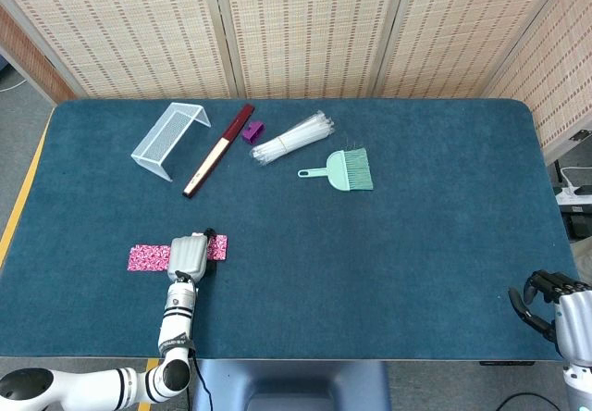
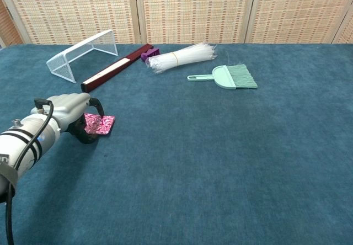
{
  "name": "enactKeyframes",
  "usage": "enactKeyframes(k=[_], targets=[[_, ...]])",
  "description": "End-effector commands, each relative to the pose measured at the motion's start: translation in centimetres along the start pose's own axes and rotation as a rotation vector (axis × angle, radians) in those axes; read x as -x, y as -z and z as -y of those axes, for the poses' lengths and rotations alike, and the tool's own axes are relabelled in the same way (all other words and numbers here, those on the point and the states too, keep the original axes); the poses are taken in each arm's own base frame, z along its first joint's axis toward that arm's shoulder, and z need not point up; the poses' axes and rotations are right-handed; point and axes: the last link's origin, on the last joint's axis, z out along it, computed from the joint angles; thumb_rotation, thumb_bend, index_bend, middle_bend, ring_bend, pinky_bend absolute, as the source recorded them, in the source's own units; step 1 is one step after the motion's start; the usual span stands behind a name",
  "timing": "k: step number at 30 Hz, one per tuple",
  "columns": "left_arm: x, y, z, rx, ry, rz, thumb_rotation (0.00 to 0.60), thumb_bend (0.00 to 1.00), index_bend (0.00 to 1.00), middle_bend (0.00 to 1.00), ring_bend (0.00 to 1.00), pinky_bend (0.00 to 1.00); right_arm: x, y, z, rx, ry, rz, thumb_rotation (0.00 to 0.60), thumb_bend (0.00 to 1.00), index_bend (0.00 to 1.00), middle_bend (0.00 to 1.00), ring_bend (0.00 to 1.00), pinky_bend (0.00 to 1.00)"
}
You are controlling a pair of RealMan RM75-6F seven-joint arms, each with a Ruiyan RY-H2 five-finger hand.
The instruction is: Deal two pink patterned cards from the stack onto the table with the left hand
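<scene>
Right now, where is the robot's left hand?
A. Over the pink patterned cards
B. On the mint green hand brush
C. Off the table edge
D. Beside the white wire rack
A: the left hand sits over the pink patterned cards, far from the other items.

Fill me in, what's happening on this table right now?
The left robot hand sits over the pink patterned cards near the front left of the blue table; the cards stick out on both sides of it. Whether it grips a card cannot be told. The right robot hand hangs off the table's front right corner, fingers curled, holding nothing. At the back lie a wire rack, a dark red folded fan, a bundle of clear sticks and a green brush.
</scene>
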Motion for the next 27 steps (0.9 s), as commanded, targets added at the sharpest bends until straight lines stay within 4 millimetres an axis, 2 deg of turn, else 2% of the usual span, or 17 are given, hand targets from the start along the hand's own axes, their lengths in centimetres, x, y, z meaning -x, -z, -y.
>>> enactKeyframes(k=[1,27], targets=[[0.1,-0.02,0.0,-0.001,0.0,0.003,0.6,0.34,0.28,1.0,1.0,1.0,0.0,0.0,0.0,0.0,0.0,0.0,0.6,0.23,0.75,0.7,0.73,0.91],[-0.03,0.46,0.19,0.009,0.032,-0.04,0.6,0.34,0.36,1.0,1.0,1.0,0.0,-0.04,-0.02,0.002,0.0,-0.001,0.6,0.23,0.75,0.7,0.73,0.91]])
